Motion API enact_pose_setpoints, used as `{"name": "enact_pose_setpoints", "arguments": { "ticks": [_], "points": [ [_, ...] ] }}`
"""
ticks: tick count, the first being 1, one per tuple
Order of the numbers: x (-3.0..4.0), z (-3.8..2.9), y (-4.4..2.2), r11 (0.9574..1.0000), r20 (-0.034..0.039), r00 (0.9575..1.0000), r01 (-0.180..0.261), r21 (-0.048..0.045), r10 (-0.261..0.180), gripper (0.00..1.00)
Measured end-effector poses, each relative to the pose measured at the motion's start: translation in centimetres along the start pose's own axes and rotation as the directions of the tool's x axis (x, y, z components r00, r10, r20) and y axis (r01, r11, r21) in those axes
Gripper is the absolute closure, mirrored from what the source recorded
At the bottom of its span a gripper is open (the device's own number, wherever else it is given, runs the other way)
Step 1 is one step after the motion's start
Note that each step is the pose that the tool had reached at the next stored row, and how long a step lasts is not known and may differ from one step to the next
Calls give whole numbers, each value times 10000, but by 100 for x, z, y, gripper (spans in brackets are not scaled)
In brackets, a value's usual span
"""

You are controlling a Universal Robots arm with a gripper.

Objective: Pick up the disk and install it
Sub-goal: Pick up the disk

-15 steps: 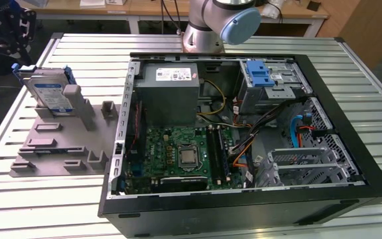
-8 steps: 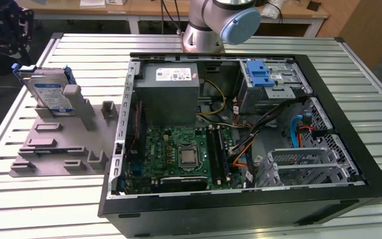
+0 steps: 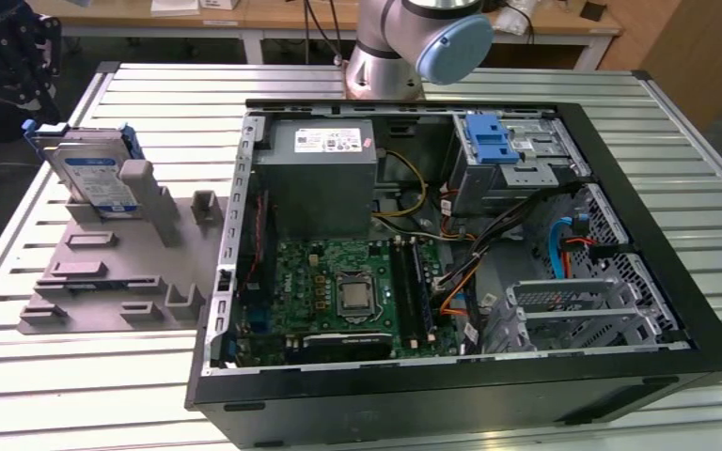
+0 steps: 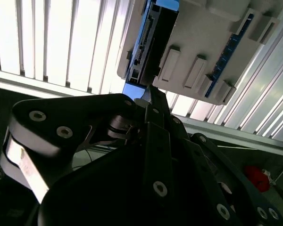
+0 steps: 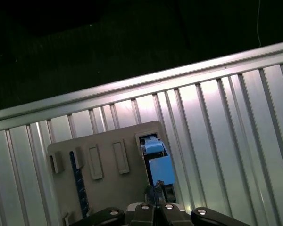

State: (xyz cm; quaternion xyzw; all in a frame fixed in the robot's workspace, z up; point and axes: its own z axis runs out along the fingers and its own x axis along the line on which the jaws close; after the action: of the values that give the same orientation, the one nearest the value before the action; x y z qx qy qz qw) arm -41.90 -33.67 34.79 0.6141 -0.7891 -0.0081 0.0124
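In the exterior view, the disk stands on edge in the grey holder, at 9 o'clock from the computer case. Its long axis is upright, label facing 5 o'clock. I read the gripper as pinched narrow and empty.

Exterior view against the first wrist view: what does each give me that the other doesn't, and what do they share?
Exterior view: the open computer case with its motherboard and blue latch, and the arm's base. First wrist view: the pincer right by the blue top edge of the disk, and the dark space beyond the table. Both: the disk standing in the grey fixture on the table, not yet picked up.
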Motion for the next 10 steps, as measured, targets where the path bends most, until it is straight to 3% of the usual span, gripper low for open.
{"name": "enact_pose_setpoints", "arguments": {
  "ticks": [5, 10],
  "points": [
    [0, 0, 0, 10000, -6, 10000, 37, 2, -37, 89],
    [0, 0, 0, 9984, -21, 9984, 561, 6, -561, 89]
  ]
}}
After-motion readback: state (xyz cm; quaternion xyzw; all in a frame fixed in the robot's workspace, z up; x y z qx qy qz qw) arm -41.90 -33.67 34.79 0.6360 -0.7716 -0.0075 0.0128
